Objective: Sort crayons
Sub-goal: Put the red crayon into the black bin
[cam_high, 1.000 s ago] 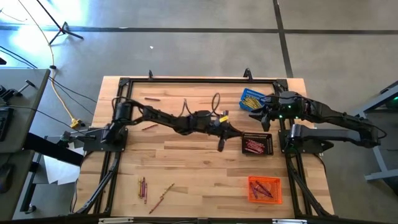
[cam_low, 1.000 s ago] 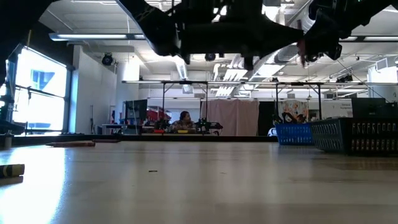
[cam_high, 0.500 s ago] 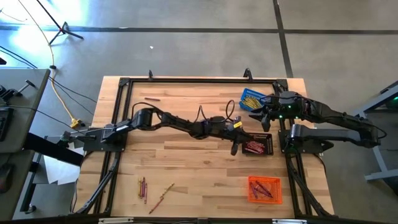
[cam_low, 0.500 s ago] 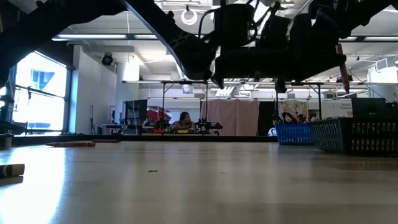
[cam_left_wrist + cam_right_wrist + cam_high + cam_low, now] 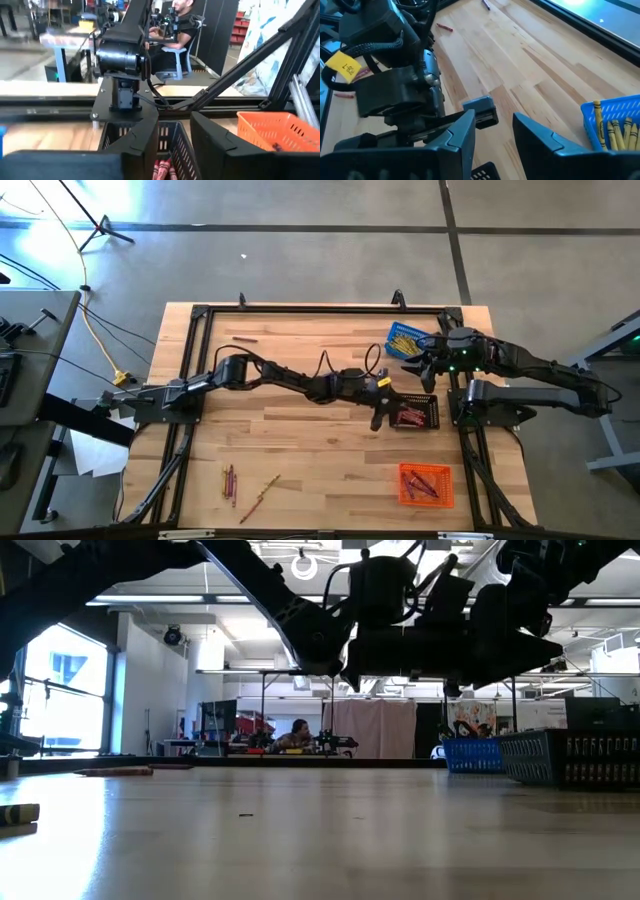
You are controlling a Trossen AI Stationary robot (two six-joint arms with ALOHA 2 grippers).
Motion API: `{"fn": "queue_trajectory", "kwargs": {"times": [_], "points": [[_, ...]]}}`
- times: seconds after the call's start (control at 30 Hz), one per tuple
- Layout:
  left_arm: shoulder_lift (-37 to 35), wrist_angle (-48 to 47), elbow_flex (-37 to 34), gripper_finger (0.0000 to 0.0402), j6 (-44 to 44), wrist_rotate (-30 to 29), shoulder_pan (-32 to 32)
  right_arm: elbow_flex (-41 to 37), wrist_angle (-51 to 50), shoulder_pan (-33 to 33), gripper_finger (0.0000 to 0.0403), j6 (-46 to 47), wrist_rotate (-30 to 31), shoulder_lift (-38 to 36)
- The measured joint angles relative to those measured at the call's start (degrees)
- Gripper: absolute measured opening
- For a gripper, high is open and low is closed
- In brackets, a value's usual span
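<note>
Your left hand (image 5: 377, 420): reached across the surface (image 5: 310, 450) to the edge of the black basket (image 5: 416, 412), fingers parted in its wrist view, nothing between them; red crayons (image 5: 163, 170) lie in the basket just below the gap.

Your right hand (image 5: 412, 368): near the blue basket (image 5: 405, 339), between it and the black basket. Fingers stand apart in its wrist view, nothing held.

Crayons, sorted:
- yellow ones (image 5: 615, 131) in the blue basket at the far right of the surface;
- red ones (image 5: 410, 416) in the black basket, just beside the left hand;
- a mix of red and purple ones (image 5: 424, 484) in the orange basket (image 5: 427, 485) at the near right.

Crayons, loose on the surface:
- a small cluster (image 5: 231, 480) at the near left;
- one stick (image 5: 266, 486) just beside that cluster;
- one stick (image 5: 244, 338) at the far left edge;
- one (image 5: 239, 383) close beside the left arm.

Beyond the surface, you have a seated person (image 5: 297, 733) in the low view.
</note>
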Motion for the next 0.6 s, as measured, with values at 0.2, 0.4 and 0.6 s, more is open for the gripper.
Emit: {"fn": "queue_trajectory", "kwargs": {"times": [0.2,0.4,0.6], "points": [[-5.4,-16.8,0.0,0.0112,-7.2,5.7,2.4,0.0,-1.7,0.0,0.0116,0.1,0.0,0.0],[-16.2,-51.3,0.0,0.0088,3.1,-3.8,3.1,0.0,-4.5,0.0,0.0116,1.0,0.0,0.0],[-25.8,-86.7,-6.1,0.0075,3.3,-20.3,2.5,0.0,-5.8,0.0,0.0116,1.0,2.1,0.0]]}}
